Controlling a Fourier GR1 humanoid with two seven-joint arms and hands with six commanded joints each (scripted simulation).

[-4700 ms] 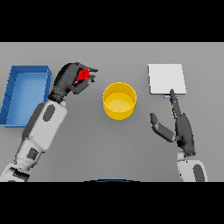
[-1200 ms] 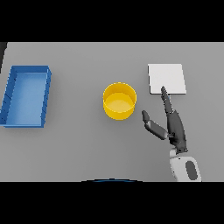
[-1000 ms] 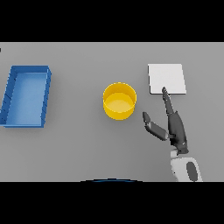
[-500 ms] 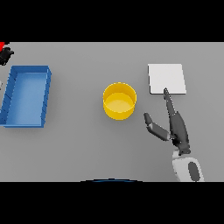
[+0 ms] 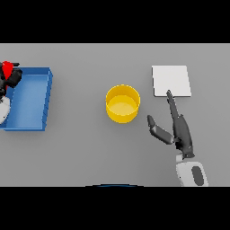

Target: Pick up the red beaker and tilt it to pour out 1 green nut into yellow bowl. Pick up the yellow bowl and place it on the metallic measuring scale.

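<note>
The yellow bowl (image 5: pixel 122 103) stands upright at the table's middle; I cannot make out a nut inside it. To its right lies the flat pale measuring scale (image 5: pixel 170 81). My right hand (image 5: pixel 179 129) rests open just right of the bowl, fingers straight and pointing toward the scale's near edge, thumb spread toward the bowl without touching it. At the far left edge my left hand (image 5: pixel 10 78) shows partly, curled round the red beaker (image 5: pixel 7 68), held above the blue bin's far left corner.
A blue open bin (image 5: pixel 28 99) sits at the left side of the table, partly covered by my left forearm.
My left hand with the red beaker has come back into view at the far left and moved lower, over the bin's corner. The right hand has hardly moved.
</note>
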